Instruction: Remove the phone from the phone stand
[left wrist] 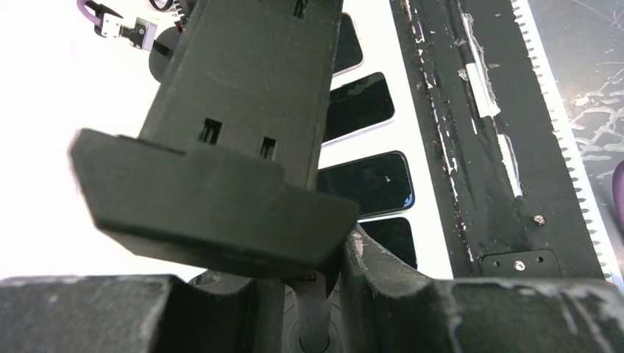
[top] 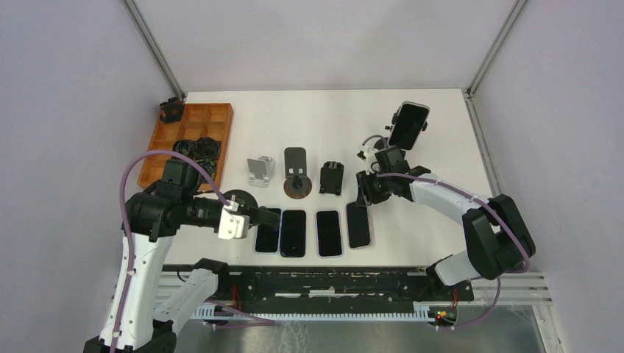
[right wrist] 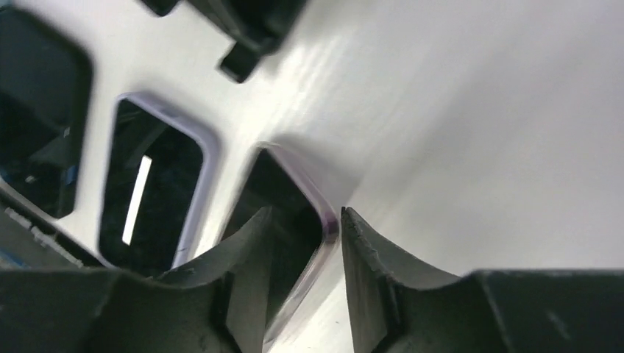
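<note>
Several dark phones lie flat in a row near the front edge, the rightmost with a lilac rim. My right gripper hangs low over its far end. In the right wrist view the gripper is open, and the phone's corner lies between the fingers, gripped by neither. My left gripper is shut on a black phone stand, its pale post between the fingers; that stand holds no phone. Another phone sits tilted in a stand at the back right.
A silver stand, a black stand on a round brown base and a small black stand sit behind the phone row. An orange compartment tray with cables stands at the back left. The black rail runs along the table's front edge.
</note>
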You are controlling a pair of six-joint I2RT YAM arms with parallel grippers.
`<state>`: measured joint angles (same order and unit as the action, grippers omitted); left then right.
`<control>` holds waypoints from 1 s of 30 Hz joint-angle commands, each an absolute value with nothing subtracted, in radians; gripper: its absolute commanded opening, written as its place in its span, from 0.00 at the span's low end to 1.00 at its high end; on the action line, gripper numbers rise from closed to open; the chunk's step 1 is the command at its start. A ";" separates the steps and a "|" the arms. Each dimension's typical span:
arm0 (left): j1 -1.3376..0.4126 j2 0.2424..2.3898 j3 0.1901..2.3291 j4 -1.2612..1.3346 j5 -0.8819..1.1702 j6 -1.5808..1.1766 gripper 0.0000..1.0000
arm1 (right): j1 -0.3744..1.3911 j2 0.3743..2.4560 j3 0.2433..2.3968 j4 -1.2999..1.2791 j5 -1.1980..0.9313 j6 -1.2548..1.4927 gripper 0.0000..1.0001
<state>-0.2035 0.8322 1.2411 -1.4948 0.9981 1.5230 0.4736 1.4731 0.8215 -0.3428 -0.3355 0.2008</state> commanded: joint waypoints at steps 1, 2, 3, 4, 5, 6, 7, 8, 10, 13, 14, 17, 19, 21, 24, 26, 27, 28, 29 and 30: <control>-0.201 0.817 1.276 -1.465 1.050 1.499 0.02 | 0.459 1.394 0.801 -0.277 -0.155 0.215 0.50; -0.201 0.816 1.277 -1.465 1.050 1.499 0.02 | 0.461 1.377 0.795 -0.277 -0.140 0.227 0.57; -0.201 0.815 1.276 -1.465 1.051 1.498 0.02 | 0.459 1.363 0.792 -0.282 -0.121 0.233 0.61; -0.201 0.812 1.275 -1.465 1.052 1.496 0.02 | 0.460 1.344 0.789 -0.289 -0.107 0.241 0.65; -0.201 0.812 1.275 -1.465 1.053 1.496 0.02 | 0.460 1.329 0.785 -0.294 -0.087 0.246 0.71; -0.201 0.808 1.273 -1.465 1.054 1.495 0.02 | 0.460 1.305 0.777 -0.300 -0.072 0.251 0.79; -0.201 0.805 1.272 -1.465 1.054 1.495 0.02 | 0.460 1.282 0.765 -0.304 -0.059 0.254 0.82; -0.201 0.801 1.272 -1.465 1.052 1.495 0.02 | 0.459 1.261 0.746 -0.306 -0.055 0.261 0.84; -0.201 0.797 1.272 -1.465 1.052 1.494 0.02 | 0.460 1.221 0.695 -0.291 -0.079 0.272 0.87; -0.201 0.793 1.273 -1.465 1.051 1.494 0.02 | 0.459 1.181 0.583 -0.243 -0.163 0.306 0.89; -0.201 0.794 1.275 -1.465 1.050 1.494 0.02 | 0.459 1.172 0.538 -0.215 -0.198 0.328 0.90; -0.201 0.799 1.283 -1.464 1.060 1.486 0.02 | 0.462 1.156 0.405 -0.077 -0.328 0.417 0.90; -0.201 0.803 1.287 -1.456 1.062 1.469 0.02 | 0.475 1.147 0.327 0.043 -0.390 0.489 0.90; -0.201 0.805 1.290 -1.445 1.060 1.453 0.02 | 0.506 1.148 0.303 0.080 -0.389 0.511 0.90; -0.201 0.802 1.291 -1.439 1.058 1.445 0.02 | 0.557 1.170 0.313 0.087 -0.373 0.508 0.90; -0.201 0.805 1.293 -1.436 1.061 1.441 0.02 | 0.581 1.195 0.330 0.086 -0.361 0.492 0.90; -0.201 0.808 1.294 -1.434 1.064 1.436 0.02 | 0.595 1.211 0.341 0.084 -0.355 0.488 0.90; -0.201 0.809 1.296 -1.434 1.065 1.433 0.02 | 0.603 1.226 0.350 0.086 -0.355 0.489 0.90; -0.201 0.811 1.296 -1.434 1.067 1.432 0.02 | 0.619 1.240 0.358 0.093 -0.359 0.494 0.90; -0.201 0.811 1.298 -1.434 1.066 1.431 0.02 | 0.635 1.251 0.369 0.098 -0.356 0.500 0.90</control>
